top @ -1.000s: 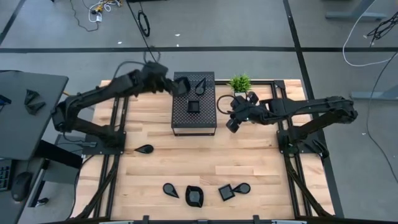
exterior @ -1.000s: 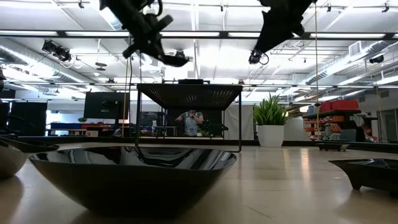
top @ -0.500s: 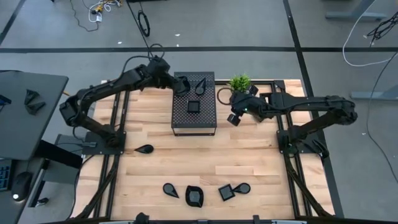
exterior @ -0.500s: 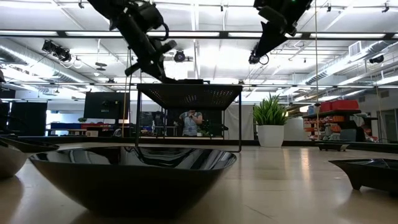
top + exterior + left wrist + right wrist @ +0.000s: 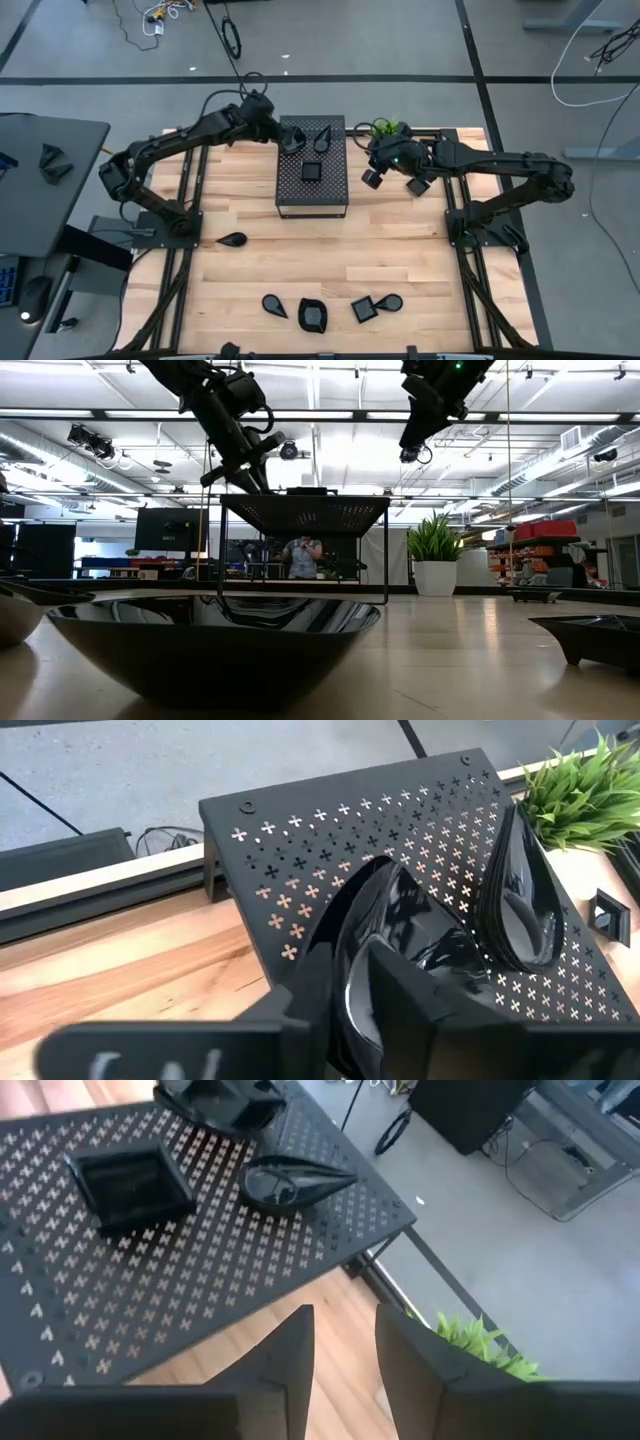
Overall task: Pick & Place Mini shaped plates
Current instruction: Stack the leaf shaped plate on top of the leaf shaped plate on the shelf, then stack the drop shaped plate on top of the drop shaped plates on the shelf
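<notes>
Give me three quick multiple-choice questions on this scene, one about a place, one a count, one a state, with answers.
1. Where is the square plate?
A. on the perforated box
B. on the wooden table
C. in the right claw

2. How many plates lie on the wooden table?
A. two
B. five
C. nine

3. What is the left claw doing?
A. hanging open
B. gripping the plant
C. opening around a plate on the box

Answers: 1 A, the high view shows it on the box top. 2 B, one alone plus four near the front edge. 3 C, its wrist view shows a glossy plate between the fingers.
</notes>
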Robot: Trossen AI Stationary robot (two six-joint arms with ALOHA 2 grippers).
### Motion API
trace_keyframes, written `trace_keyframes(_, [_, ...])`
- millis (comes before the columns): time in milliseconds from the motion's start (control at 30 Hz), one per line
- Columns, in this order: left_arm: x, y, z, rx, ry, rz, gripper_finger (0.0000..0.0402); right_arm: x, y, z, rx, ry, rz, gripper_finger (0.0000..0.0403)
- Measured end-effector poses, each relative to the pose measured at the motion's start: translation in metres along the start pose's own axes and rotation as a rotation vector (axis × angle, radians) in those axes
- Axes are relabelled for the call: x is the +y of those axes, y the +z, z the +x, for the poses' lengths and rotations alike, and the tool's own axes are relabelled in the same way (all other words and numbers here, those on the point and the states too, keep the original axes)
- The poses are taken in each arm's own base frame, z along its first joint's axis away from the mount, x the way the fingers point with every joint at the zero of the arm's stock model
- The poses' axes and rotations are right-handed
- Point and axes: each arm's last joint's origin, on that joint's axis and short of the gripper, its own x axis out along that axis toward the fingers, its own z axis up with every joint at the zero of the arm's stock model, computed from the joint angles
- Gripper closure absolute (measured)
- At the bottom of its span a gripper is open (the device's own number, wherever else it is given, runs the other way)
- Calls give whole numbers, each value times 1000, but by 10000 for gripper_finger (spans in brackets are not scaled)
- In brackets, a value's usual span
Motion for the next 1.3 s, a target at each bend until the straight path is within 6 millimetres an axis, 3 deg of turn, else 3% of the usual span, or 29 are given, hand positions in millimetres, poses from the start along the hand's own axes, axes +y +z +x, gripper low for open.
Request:
trace_keyframes(167, [-1, -1, 0, 7, -11, -7, 282, 0, -1, 0, 11, 6, -5, 292])
trace_keyframes(333, [-2, 0, -7, 13, -53, -23, 270, 1, -4, 0, 44, 60, -17, 292])
trace_keyframes(733, [1, -1, -51, -27, -31, 33, 319, 2, -5, 0, 58, 92, 9, 292])
trace_keyframes(967, [-1, -5, -47, 16, -51, 71, 324, 4, -2, -1, 30, 111, 44, 292])
trace_keyframes(1133, [-9, -18, -40, 100, -52, 151, 341, 5, -3, -1, 37, 150, 49, 292])
trace_keyframes(1300, [-19, -47, -55, 275, -23, 253, 370, 7, -8, 3, 55, 156, 57, 292])
